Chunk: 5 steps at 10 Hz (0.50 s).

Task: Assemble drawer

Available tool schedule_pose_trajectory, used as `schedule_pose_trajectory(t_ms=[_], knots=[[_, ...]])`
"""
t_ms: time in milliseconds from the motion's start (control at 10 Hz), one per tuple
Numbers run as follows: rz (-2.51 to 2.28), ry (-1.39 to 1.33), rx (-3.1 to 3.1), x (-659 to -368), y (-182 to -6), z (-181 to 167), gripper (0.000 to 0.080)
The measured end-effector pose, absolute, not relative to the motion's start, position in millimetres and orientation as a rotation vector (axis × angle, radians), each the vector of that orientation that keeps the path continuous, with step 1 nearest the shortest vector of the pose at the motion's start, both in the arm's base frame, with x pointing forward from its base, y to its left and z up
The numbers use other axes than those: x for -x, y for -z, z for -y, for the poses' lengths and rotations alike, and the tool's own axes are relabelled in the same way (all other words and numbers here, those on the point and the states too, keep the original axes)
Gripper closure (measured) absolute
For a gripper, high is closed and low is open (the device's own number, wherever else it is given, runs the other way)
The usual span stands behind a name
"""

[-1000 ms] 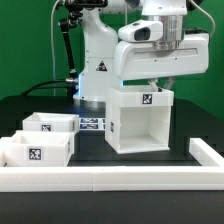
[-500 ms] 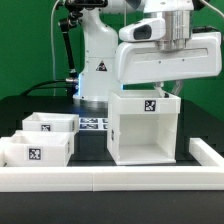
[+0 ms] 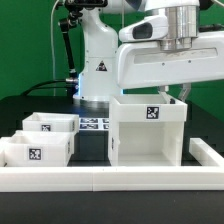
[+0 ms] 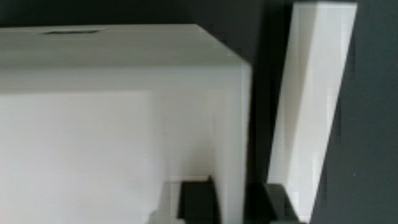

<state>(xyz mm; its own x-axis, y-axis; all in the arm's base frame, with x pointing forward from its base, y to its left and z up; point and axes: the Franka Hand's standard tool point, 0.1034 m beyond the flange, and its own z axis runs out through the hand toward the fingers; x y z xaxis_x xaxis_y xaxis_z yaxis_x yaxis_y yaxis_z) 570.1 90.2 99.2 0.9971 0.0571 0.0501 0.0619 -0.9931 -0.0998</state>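
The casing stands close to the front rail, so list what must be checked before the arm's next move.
1. The casing upright, open side toward the exterior camera: ok.
2. Hold of the jaws on the casing: ok, they are closed on its top edge.
3. The near tray and far tray apart from the casing: ok.
4. Gap between the casing and the rail: cannot tell.
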Motion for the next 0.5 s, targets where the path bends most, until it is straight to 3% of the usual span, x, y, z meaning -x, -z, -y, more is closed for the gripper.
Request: schedule_pose_trajectory(t_ms=[500], knots=[[-0.007, 0.09, 3.035, -577.0, -101.7, -90.0, 0.0761]])
